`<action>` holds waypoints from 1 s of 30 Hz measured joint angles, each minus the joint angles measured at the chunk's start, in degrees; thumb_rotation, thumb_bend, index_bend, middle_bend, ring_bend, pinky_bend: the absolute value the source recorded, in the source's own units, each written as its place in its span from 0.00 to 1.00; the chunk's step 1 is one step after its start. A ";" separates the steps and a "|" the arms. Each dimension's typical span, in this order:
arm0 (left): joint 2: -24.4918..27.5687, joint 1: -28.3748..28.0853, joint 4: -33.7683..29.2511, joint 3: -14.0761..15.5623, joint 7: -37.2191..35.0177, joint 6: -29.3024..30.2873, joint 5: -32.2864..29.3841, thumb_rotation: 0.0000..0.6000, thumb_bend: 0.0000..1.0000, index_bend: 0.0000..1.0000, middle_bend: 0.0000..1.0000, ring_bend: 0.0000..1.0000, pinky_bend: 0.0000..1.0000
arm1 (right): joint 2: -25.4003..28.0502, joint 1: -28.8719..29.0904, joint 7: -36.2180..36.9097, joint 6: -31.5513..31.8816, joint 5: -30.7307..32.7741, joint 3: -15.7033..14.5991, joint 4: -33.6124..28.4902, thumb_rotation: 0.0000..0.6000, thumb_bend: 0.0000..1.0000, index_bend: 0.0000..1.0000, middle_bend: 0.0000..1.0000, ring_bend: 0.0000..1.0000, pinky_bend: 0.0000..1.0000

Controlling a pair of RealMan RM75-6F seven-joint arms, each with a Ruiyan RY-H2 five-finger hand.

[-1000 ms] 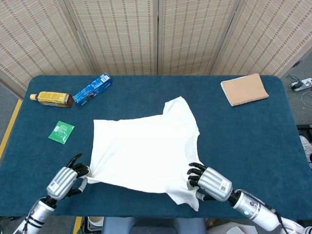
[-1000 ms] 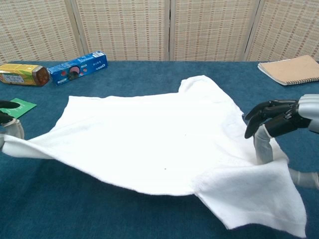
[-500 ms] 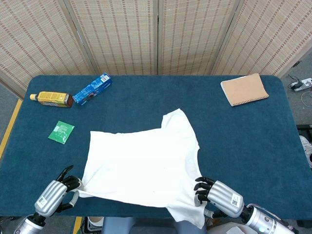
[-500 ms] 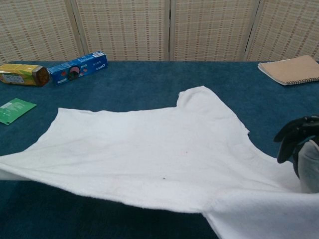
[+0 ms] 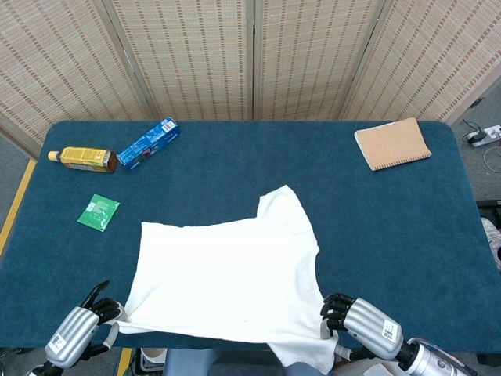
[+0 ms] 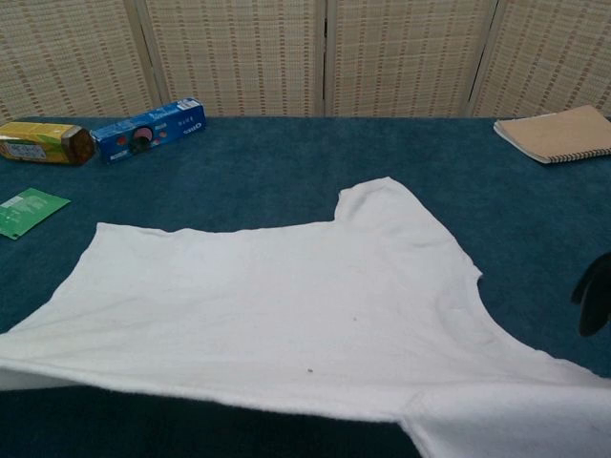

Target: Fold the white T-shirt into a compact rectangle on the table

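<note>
The white T-shirt [image 5: 227, 278] [image 6: 277, 305] lies spread across the near half of the blue table [image 5: 376, 227], its near edge lifted off the cloth. At the near left corner my left hand [image 5: 76, 345] pinches the shirt's corner. My right hand [image 5: 362, 321] grips the shirt near its near right sleeve, at the table's front edge. In the chest view only dark fingertips [image 6: 594, 296] of the right hand show at the right border, and the left hand is out of frame.
A brown bottle [image 5: 82, 159] and a blue box [image 5: 149, 142] lie at the far left, with a green packet [image 5: 99, 212] below them. A tan notebook [image 5: 391, 144] sits at the far right. Folding screens stand behind the table.
Both hands have drawn back toward the table's front edge, dragging the shirt nearer to me. The shirt's near edge is now stretched flatter.
</note>
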 measured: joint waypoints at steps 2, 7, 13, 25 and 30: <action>-0.40 -0.19 0.23 -0.48 -0.21 -0.95 -0.64 1.00 0.59 0.72 0.48 0.35 0.00 | -0.52 -0.26 -0.02 -0.38 0.92 0.53 0.37 1.00 0.58 0.82 0.57 0.32 0.23; -1.82 -1.22 1.42 -2.48 -0.48 -3.84 -2.93 1.00 0.59 0.72 0.48 0.35 0.00 | -2.71 -0.80 -0.60 -2.60 3.62 2.32 1.88 1.00 0.57 0.82 0.57 0.32 0.23; -2.40 -2.60 2.31 -4.49 -1.24 -5.70 -4.47 1.00 0.59 0.72 0.48 0.35 0.00 | -3.75 -0.66 1.52 -4.10 4.70 3.02 1.72 1.00 0.57 0.82 0.57 0.32 0.23; 3.28 -1.84 -2.20 -1.14 -4.05 -2.74 1.36 1.00 0.59 0.72 0.48 0.36 0.00 | 2.44 -0.23 7.83 -3.49 3.24 0.54 -5.18 1.00 0.57 0.82 0.57 0.32 0.24; 4.36 -0.38 -2.87 -0.08 -4.59 -0.74 2.57 1.00 0.59 0.72 0.48 0.36 0.00 | 3.82 -1.46 7.91 -2.20 1.72 -0.76 -7.03 1.00 0.58 0.82 0.58 0.32 0.24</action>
